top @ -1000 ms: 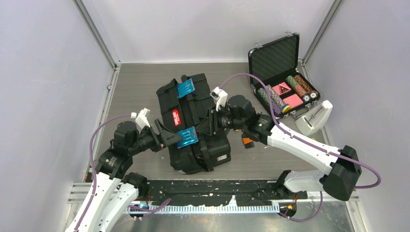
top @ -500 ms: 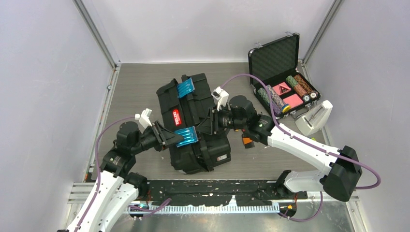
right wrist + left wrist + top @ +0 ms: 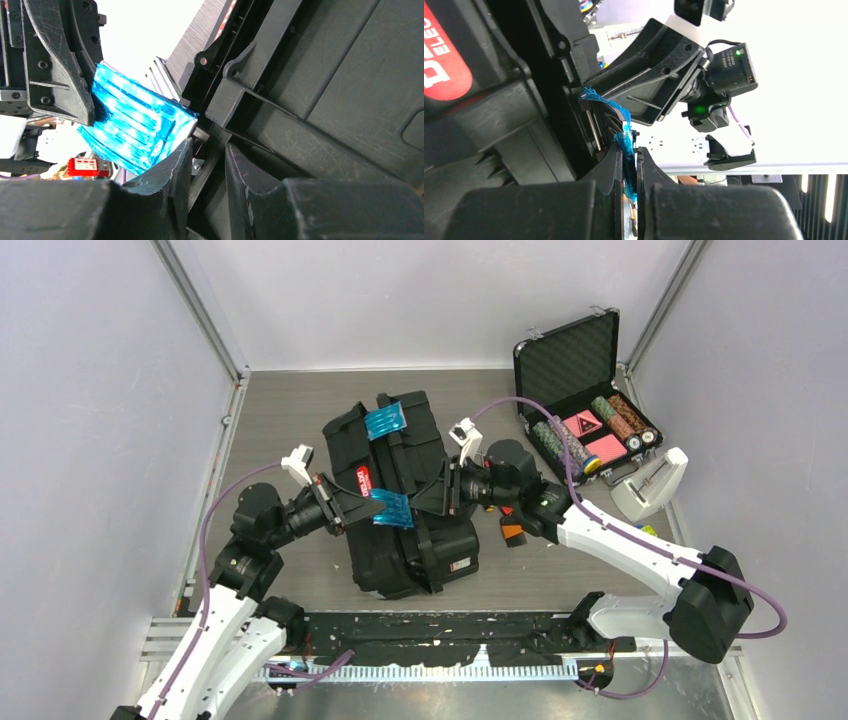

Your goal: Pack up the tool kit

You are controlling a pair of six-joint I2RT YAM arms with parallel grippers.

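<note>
The black toolbox (image 3: 405,445) lies tipped at the table's centre, red label facing up. It has a far blue latch (image 3: 385,421) and a near blue latch (image 3: 392,508). My left gripper (image 3: 350,508) comes in from the left and is shut on the near blue latch (image 3: 628,150), whose thin plastic is pinched between the fingertips (image 3: 616,165). My right gripper (image 3: 435,502) reaches in from the right, its jaws narrowly closed over a black edge of the toolbox (image 3: 280,100) right beside the same latch (image 3: 132,125). Small hand tools are partly in view.
An open foam-lined case of poker chips (image 3: 585,390) stands at the back right, with a white stand (image 3: 650,483) in front of it. A small orange object (image 3: 512,533) lies beside the toolbox under the right arm. A black mat (image 3: 450,635) runs along the near edge.
My left gripper has moved right onto the near blue latch and closed on it. The latch now sits tilted more towards the box. The right arm shifted only slightly.
</note>
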